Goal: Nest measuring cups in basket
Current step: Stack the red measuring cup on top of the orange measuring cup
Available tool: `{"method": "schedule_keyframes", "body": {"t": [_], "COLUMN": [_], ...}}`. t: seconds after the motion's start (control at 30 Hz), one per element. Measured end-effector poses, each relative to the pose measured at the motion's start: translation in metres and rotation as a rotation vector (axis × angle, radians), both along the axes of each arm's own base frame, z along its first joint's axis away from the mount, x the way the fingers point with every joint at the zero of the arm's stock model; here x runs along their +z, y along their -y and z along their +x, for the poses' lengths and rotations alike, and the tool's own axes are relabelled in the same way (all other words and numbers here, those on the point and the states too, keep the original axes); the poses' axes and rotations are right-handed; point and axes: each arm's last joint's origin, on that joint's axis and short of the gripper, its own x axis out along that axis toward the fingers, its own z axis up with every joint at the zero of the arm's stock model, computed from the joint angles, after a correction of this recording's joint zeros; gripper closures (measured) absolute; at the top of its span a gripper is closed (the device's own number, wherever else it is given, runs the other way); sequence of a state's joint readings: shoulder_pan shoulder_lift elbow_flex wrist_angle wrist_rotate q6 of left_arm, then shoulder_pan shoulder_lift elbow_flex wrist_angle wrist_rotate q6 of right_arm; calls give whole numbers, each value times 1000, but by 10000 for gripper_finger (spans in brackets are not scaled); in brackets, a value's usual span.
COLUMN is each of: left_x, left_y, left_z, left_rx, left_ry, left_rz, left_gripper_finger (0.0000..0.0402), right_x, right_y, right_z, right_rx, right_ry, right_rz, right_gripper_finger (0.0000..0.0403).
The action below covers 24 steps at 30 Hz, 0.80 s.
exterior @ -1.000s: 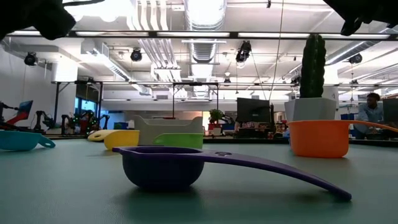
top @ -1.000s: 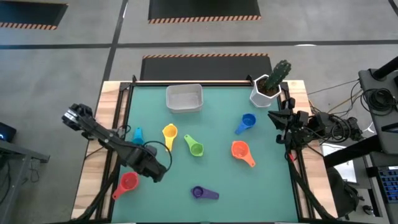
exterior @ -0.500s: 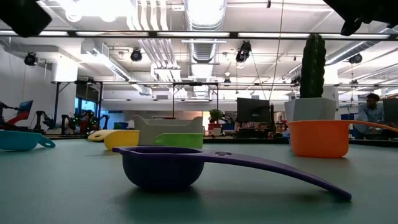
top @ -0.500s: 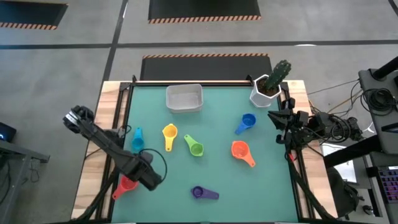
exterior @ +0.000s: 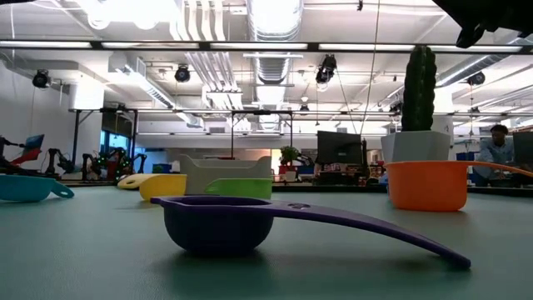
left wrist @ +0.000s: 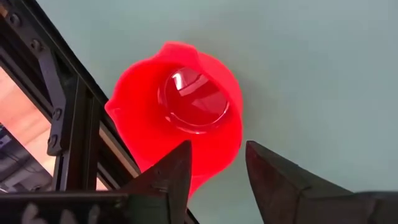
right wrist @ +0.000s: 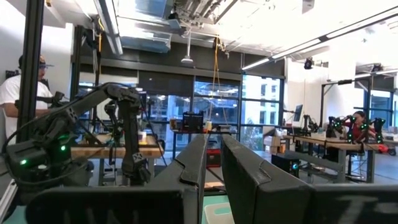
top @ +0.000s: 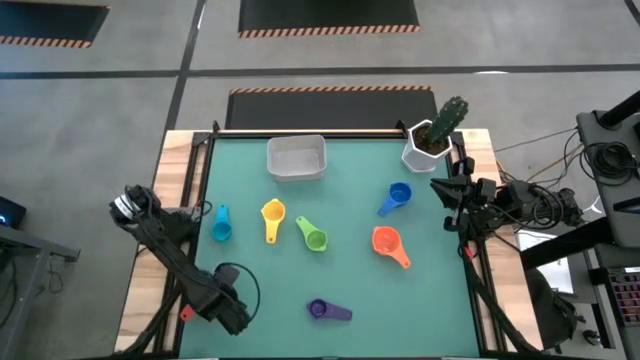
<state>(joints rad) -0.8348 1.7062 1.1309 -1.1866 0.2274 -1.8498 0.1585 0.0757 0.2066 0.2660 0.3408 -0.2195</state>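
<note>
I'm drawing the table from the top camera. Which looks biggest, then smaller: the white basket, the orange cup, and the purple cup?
1. The white basket looks clearly biggest.
2. The orange cup.
3. The purple cup looks smallest; its bowl is smaller than the orange one's, though their handles look about alike.

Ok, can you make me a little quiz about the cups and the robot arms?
1. True or false: the basket already holds a cup.
2. Which cup is the left gripper over? A) red cup B) purple cup C) blue cup
3. Fill in: the pot in the table's corner holds a ____.

Key: 1 false; 2 A; 3 cactus.
</note>
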Motion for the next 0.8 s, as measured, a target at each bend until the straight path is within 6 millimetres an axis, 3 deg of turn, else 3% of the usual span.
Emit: {"method": "schedule_keyframes", "body": {"t": [0.3, 0.8], "left_x": [-3, -4], "left_y": [1, 2], "left_z": [0, 3], "left_rx": [-3, -2], "left_ry": [0, 57], "left_rz": [14, 28], "left_gripper_finger": [312, 326], "right_x": [0, 0], "right_y": [0, 0], "right_z": [0, 0], "right_rx": [-4, -7], "right_ry": [-1, -3], "right_rz": [-10, -17], "right_gripper_finger": [365, 365]}}
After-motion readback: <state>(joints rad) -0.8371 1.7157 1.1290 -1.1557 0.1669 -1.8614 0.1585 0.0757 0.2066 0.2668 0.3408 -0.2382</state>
